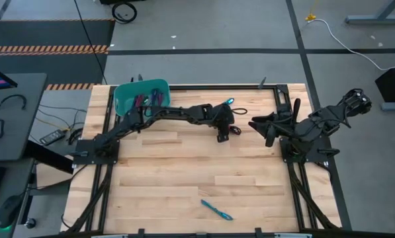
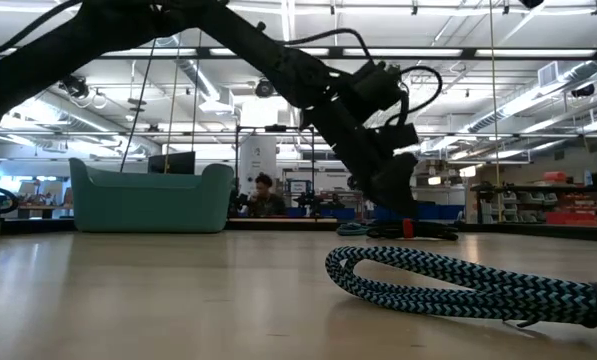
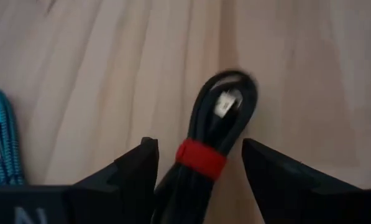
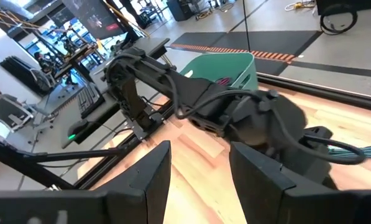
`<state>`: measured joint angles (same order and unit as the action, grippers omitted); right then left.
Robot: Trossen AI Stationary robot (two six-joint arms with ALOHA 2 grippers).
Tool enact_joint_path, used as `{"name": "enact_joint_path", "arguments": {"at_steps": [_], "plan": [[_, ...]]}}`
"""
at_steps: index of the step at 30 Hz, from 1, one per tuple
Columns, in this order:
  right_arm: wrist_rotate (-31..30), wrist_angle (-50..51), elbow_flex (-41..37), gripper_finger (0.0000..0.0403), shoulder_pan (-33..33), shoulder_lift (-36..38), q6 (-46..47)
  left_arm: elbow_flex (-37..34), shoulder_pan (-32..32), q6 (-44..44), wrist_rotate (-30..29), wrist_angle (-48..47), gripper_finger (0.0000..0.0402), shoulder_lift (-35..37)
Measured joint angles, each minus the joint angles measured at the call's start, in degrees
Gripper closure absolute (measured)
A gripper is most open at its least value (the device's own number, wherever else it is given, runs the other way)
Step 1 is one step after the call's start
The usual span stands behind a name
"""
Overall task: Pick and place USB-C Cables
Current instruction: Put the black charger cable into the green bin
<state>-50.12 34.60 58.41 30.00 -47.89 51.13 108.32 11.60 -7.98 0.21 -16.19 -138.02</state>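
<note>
My left gripper reaches out to the table's middle far part and is open. In the left wrist view its fingers stand on either side of a black cable bundle with a red band, which lies flat on the wood; I see no touch. A teal cable lies beside it, toward the far edge. Another teal braided cable lies near the near edge. Several cables sit in the teal bin. My right gripper waits open at the right.
The teal bin stands at the far left corner of the table. A black frame rail runs along the far edge. Bare wood spreads between the two arm bases. A person sits in the room behind.
</note>
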Motion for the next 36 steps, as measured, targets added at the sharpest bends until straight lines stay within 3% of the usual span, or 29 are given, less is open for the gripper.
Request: {"name": "enact_joint_path", "arguments": {"at_steps": [13,22,31,36], "plan": [[0.1,-2.1,0.0,0.0235,0.0,-2.6,-0.1,-1.7,0.3,-2.5,0.6,-2.0,0.0229,-1.6],[-0.2,-2.6,0.0,0.0235,0.0,-2.7,-0.5,-1.7,-0.8,1.2,4.0,-6.9,0.0369,1.0],[0.5,-0.1,0.0,0.0235,0.0,-2.7,-2.0,-2.5,-1.5,4.9,7.3,-17.8,0.0369,10.4],[2.2,0.2,-0.7,0.0235,0.0,-2.8,-4.9,-12.8,-1.1,5.8,13.1,-18.9,0.0369,16.5]]}}
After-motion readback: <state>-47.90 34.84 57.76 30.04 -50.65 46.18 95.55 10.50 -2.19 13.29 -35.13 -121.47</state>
